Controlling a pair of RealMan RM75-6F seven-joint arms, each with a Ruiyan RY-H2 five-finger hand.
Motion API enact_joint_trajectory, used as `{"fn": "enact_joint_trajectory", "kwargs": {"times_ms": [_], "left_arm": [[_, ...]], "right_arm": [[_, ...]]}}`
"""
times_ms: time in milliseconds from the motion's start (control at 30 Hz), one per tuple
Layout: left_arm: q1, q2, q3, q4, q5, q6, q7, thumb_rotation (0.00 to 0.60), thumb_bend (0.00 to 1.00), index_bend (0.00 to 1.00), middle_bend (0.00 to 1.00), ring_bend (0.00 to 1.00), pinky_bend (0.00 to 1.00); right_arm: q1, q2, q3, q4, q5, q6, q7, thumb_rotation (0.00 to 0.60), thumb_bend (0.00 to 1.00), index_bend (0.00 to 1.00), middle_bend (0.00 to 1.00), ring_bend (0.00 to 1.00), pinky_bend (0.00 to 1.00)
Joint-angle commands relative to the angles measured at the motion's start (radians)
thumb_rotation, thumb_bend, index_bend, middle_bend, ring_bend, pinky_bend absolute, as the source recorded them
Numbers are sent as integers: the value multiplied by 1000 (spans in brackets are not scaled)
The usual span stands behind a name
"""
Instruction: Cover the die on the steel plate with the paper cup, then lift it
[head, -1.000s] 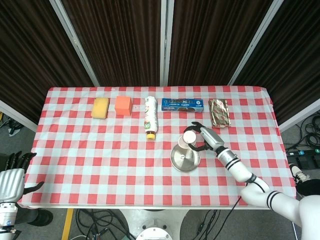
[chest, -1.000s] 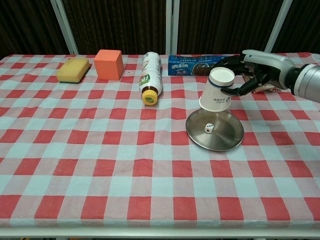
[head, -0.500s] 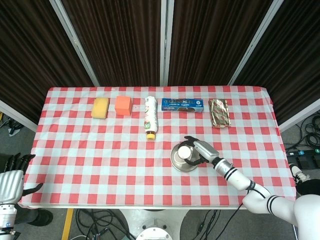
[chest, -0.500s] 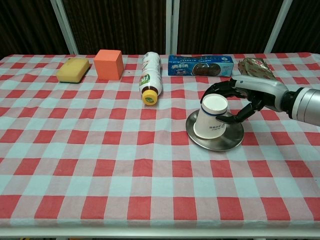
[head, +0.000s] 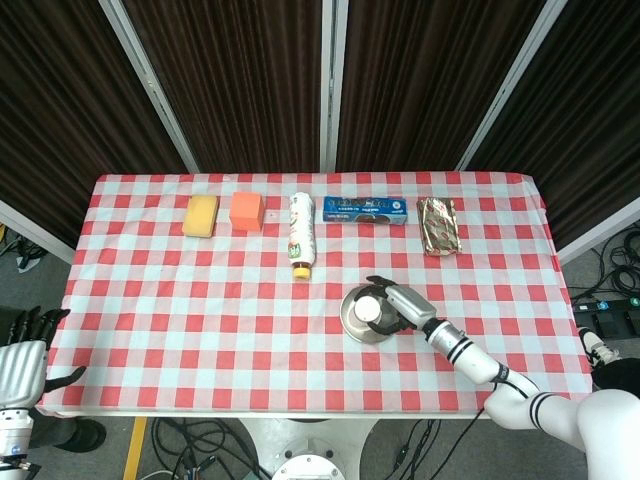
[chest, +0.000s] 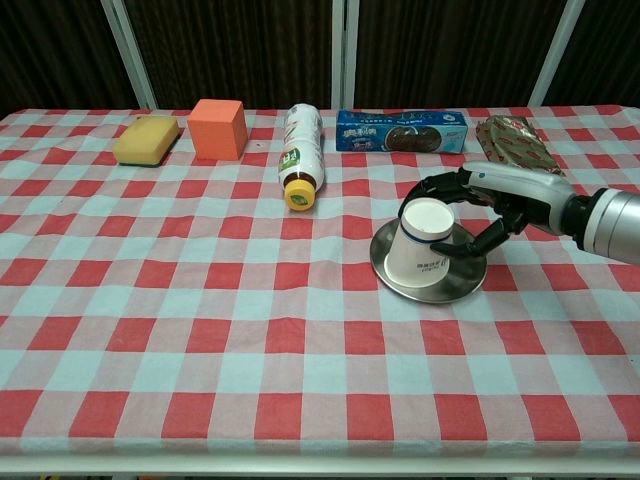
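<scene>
Paper cup (chest: 423, 252) inverted on steel plate (chest: 462, 283), near table's (chest: 200, 330) front-right edge; die hidden. Right hand (chest: 490, 205) gripping cup, fingers curled around its upper part. Left hand (head: 22, 350) off front-left corner, fingers spread, empty.

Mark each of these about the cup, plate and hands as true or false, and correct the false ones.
1. The paper cup stands upside down on the steel plate. True.
2. The left hand holds the cup. False: the right hand grips it; the left stays off the table's edge.
3. The die lies in plain sight on the plate. False: no die shows.
4. The bottle lies on its side. True.
5. The orange block sits on the plate. False: it sits beside the yellow sponge.
</scene>
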Motion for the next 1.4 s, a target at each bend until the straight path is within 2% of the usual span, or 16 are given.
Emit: {"fn": "enact_joint_trajectory", "kwargs": {"times_ms": [33, 200, 467, 700, 800, 900, 1000, 1233, 1300, 1400], "left_arm": [[-3, -1, -1, 3, 2, -3, 1, 600, 22, 158, 142, 46, 46], [-5, -1, -4, 4, 6, 2, -2, 600, 21, 158, 142, 46, 46], [-4, 2, -3, 1, 1, -2, 1, 600, 22, 158, 142, 46, 46], [-8, 2, -4, 0, 6, -5, 4, 600, 22, 158, 142, 46, 46], [-5, 3, -4, -1, 3, -2, 4, 600, 22, 158, 142, 46, 46], [-4, 3, -3, -1, 1, -4, 3, 600, 22, 158, 142, 46, 46], [-4, 1, -2, 0, 3, -2, 3, 600, 22, 158, 142, 46, 46], [-1, 1, -1, 0, 7, 4, 3, 600, 22, 158, 142, 46, 46], [2, 2, 0, -1, 6, 8, 2, 600, 22, 158, 142, 46, 46], [5, 2, 1, -3, 4, 8, 2, 600, 22, 158, 142, 46, 46]], "right_arm": [[-9, 0, -7, 16, 4, 14, 8, 600, 327, 430, 310, 61, 95], [1, -46, 35, 90, 64, -18, 20, 600, 327, 426, 310, 61, 95], [1, -17, -41, 51, -32, 55, 79, 600, 327, 426, 322, 62, 86], [19, -65, 12, 127, 43, 2, 81, 600, 327, 426, 322, 62, 85], [15, -57, -10, 109, 4, 48, 91, 600, 327, 426, 322, 62, 84], [5, -31, -60, 70, -54, 95, 89, 600, 328, 426, 326, 62, 82], [0, -17, -83, 52, -71, 107, 72, 600, 333, 426, 332, 62, 79], [10, -62, -19, 127, 24, 41, 66, 600, 334, 425, 329, 62, 78], [12, -66, -23, 129, 14, 52, 82, 600, 334, 425, 328, 62, 79], [9, -53, -60, 104, -38, 94, 95, 600, 335, 423, 329, 62, 78]]}}
